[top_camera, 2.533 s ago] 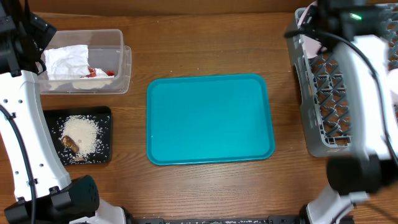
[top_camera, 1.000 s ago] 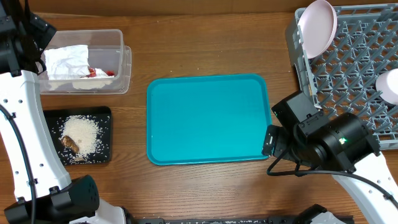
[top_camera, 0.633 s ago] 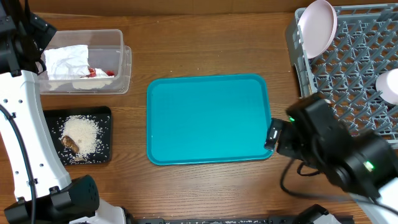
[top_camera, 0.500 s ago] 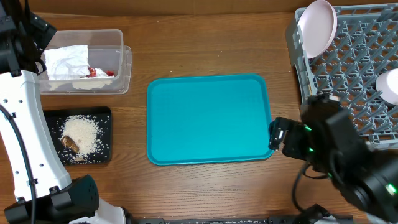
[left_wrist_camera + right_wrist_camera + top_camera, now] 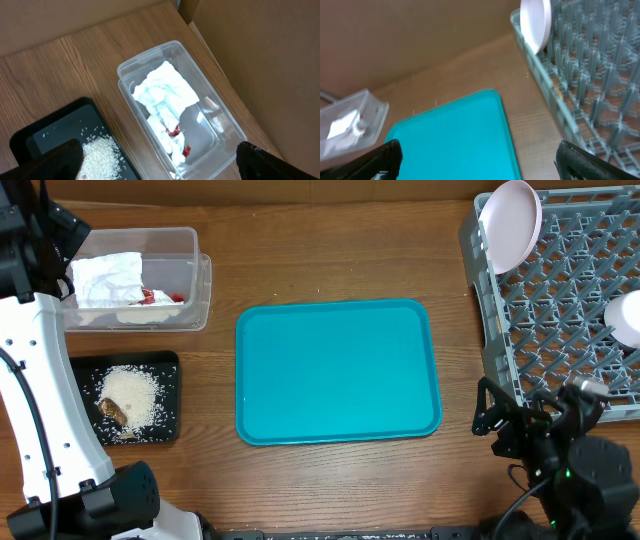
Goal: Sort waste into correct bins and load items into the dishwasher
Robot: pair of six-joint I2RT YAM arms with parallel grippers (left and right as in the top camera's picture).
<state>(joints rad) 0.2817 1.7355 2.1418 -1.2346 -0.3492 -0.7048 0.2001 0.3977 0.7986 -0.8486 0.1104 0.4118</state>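
Left gripper (image 5: 157, 150): jaws spread wide with nothing between them. Its two dark fingers (image 5: 55, 162) show only at the bottom corners of the wrist view, above the tub and the black tray.
Clear tub (image 5: 197, 280): upright at the far left of the table (image 5: 330, 260), its long side running left to right.
Napkin (image 5: 108, 277): crumpled and white, lying inside the tub and filling most of its left half.
Red wrapper (image 5: 160, 297): in the same tub, touching the napkin's near right edge (in the wrist view it peeks out from under the paper's folds).
Black tray (image 5: 85, 370): flat on the table just in front of the tub.
Rice (image 5: 132, 392): a loose white heap in the middle of the black tray, with stray grains around it.
Brown scrap (image 5: 112, 411): on the black tray, touching the near left edge of the rice.
Teal tray (image 5: 337, 370): mid-table, well apart from both bins.
Right gripper (image 5: 477, 150): jaws wide apart, holding nothing. Its wrist view looks over the teal tray's right end and the rack's left side.
Right arm (image 5: 565, 470): at the near right corner of the table, just in front of the rack.
Dish rack (image 5: 560, 300): grey, at the far right, its right part cut by the picture's edge.
Plate (image 5: 510, 222): propped on edge among the pegs at the rack's far left corner.
White dish (image 5: 627, 317): in the rack at the right edge, cut off by the frame, so I cannot tell whether it is a cup or a bowl.
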